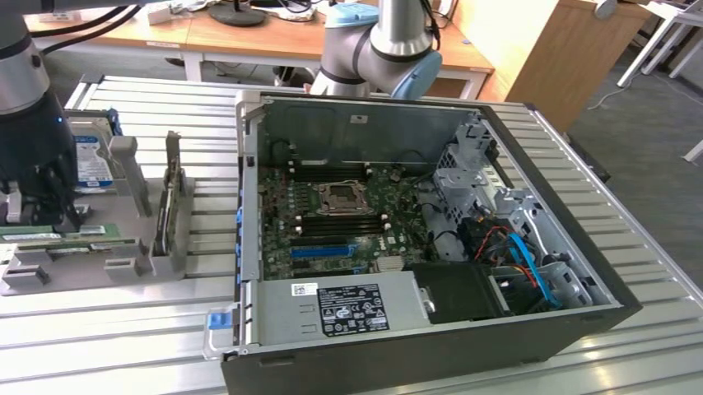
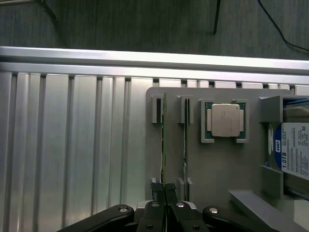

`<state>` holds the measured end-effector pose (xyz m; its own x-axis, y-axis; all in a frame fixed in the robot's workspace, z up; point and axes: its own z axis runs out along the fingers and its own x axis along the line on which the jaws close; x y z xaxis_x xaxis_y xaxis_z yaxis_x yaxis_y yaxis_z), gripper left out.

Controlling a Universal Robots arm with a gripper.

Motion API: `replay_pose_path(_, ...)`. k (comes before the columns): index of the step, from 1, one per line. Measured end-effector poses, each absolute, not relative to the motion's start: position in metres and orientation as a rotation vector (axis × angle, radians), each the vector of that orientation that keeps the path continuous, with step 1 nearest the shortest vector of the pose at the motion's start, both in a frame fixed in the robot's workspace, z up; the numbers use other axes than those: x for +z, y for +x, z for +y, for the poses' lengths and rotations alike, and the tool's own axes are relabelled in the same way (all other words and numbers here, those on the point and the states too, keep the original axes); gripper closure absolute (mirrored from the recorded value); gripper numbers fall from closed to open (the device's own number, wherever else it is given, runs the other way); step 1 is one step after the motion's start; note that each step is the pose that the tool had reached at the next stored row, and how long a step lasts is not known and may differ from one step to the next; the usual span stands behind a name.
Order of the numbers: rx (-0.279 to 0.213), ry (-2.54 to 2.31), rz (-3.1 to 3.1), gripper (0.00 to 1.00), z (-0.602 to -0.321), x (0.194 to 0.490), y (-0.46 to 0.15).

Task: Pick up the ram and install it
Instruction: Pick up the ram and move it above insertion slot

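Note:
The ram [image 2: 163, 140] is a thin green stick held on edge just above a slot of the grey holder [image 2: 203, 169]. My gripper [image 2: 165, 187] is shut on its near end, with the black fingers [image 2: 158, 195] pressed to both sides of it. The stick is lifted out of the holder's end brackets. A second stick [image 2: 184, 145] stands parallel in the neighbouring slot. In the exterior view my gripper [image 1: 49, 216] hangs low over the holder [image 1: 110, 267] at that view's left. The open computer case [image 1: 549, 346] lies to that view's right, its motherboard [image 1: 341, 222] facing up.
A silver processor [image 2: 225, 120] rests in a pocket of the holder, and a hard drive [image 2: 295, 154] stands beside it. A second robot arm's base [image 1: 379, 49] rises behind the case. Everything rests on a ribbed aluminium table [image 1: 132, 346]. The grey power supply [image 1: 351, 309] fills the case's front.

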<state>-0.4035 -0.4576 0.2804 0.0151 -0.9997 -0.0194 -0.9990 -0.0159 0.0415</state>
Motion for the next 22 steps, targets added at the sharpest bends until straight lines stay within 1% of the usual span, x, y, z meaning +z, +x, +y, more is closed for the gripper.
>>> replay_pose_path(22, -0.068, 2.227, -2.192, 0.88, -0.458, 0.301, -0.402)
